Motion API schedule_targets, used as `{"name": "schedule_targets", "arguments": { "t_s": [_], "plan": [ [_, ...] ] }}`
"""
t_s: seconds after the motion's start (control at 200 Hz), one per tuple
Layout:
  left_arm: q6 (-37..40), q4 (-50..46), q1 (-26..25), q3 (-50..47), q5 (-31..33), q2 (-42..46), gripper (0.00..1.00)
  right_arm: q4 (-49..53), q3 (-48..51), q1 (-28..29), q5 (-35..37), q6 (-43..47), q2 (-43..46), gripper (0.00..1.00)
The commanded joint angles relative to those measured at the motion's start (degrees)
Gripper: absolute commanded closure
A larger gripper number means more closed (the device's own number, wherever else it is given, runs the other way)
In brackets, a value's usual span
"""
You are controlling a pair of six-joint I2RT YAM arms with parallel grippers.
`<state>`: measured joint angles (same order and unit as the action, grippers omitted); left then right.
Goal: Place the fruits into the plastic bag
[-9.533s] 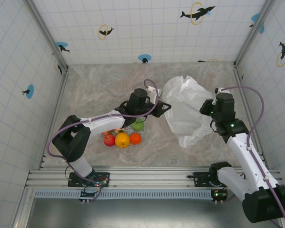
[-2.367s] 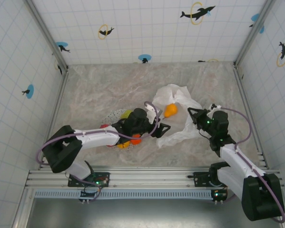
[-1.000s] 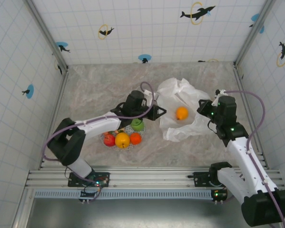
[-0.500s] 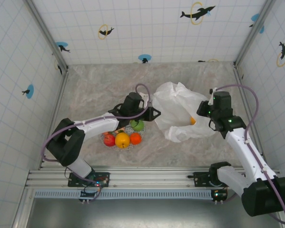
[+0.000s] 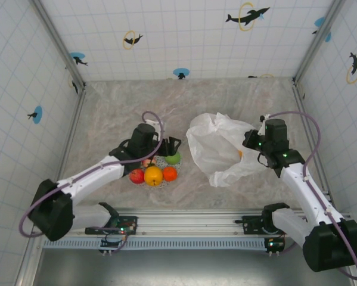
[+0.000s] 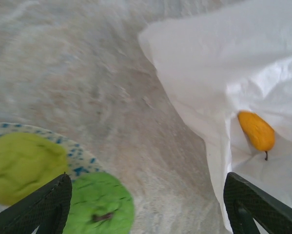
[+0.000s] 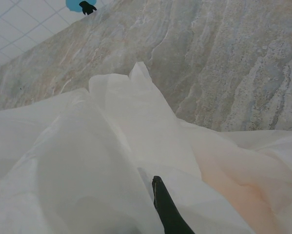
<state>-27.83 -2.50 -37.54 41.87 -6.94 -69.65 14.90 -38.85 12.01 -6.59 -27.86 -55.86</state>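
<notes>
Over a speckled plate (image 6: 85, 165) near the middle of the table (image 5: 118, 113): left gripper (image 5: 170, 145), jaws spread wide, clasping nothing. Heaped on that plate, touching one another: green apple (image 5: 173, 158), red apple (image 5: 136, 176), yellow fruit (image 5: 154, 176), small orange (image 5: 169, 173). From the left wrist, two green fruits at the plate's rim, between the dark fingers (image 6: 43, 204). Right of the plate and apart from it: white bag (image 5: 214, 149), crumpled, with one bagged fruit (image 6: 256, 130), orange-yellow, lying inside. At the bag's right edge: right gripper (image 5: 248, 142), jaws pinched shut on the plastic, one dark fingertip (image 7: 165, 209) sunk among the folds.
</notes>
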Motion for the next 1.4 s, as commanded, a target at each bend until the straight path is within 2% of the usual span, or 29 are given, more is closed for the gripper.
{"name": "schedule_targets", "arguments": {
  "t_s": [0.0,0.13,0.175,0.335,0.771,0.946,1.391],
  "plan": [
    [4.58,-10.63,2.92,-0.12,4.21,1.88,0.16,-2.35,1.01,0.26,-0.65,-0.71,0.95,1.0],
    [11.84,-21.43,3.93,5.33,5.9,-0.28,0.15,-2.87,0.79,0.29,-1.31,-0.71,0.81,1.0],
    [16.58,-24.66,3.88,7.26,7.74,-1.57,0.15,-3.52,1.03,0.29,-1.56,-0.81,0.84,1.0],
    [24.39,-27.79,4.79,10.47,15.23,-6.99,0.17,-6.73,2.71,0.36,-3.19,-1.33,0.26,1.0],
    [28.67,-26.91,5.0,16.57,13.19,-17.5,0.16,-10.06,4.92,-0.34,-6.5,-1.02,0.07,1.0],
    [28.72,-27.07,4.95,18.13,14.66,-21.02,0.16,-9.75,5.29,-1.62,-6.9,-1.06,1.66,1.0],
    [27.84,-26.89,6.24,21.29,13.28,-26.69,0.16,-10.75,6.23,-2.63,-8.16,-1.47,1.63,1.0]
  ]
}}
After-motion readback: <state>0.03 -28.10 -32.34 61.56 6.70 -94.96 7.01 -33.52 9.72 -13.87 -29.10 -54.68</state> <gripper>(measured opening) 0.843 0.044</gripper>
